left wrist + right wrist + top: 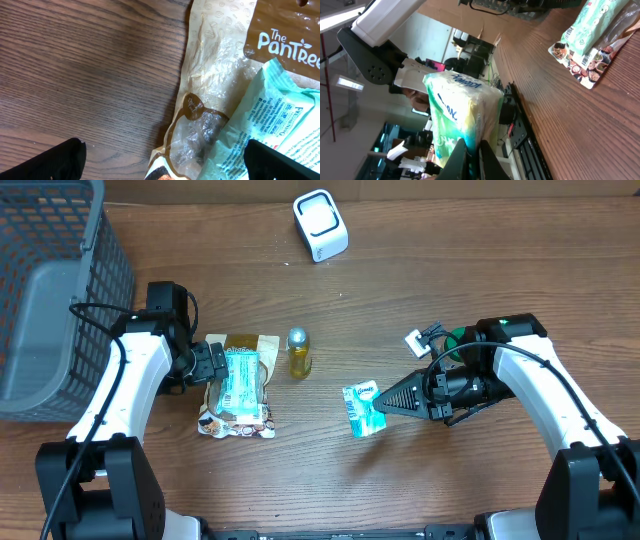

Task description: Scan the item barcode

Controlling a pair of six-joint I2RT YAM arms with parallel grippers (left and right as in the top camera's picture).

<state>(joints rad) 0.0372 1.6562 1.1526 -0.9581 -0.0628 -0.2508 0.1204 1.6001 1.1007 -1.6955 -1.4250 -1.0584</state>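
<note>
Over the wooden table point(420, 270), seen from above, the right gripper point(380, 403) is pinching one edge of a green-and-white tissue pack point(364, 410). The pack is showing right of centre, well apart from the white scanner point(320, 225) at the far edge. The left gripper point(213, 366) is spreading its jaws wide at a brown snack bag point(240, 420) with a mint packet point(241, 378) lying on it. A small bottle point(298, 352) is standing just beside them, and a grey basket point(60, 240) is sitting far left.

Through the left wrist camera, two black fingertips point(55, 160) are standing far apart over the bag's edge, gripping nothing.

Through the right wrist camera, the closed fingers point(459, 161) are clamping the pack's point(462, 110) lower edge.
</note>
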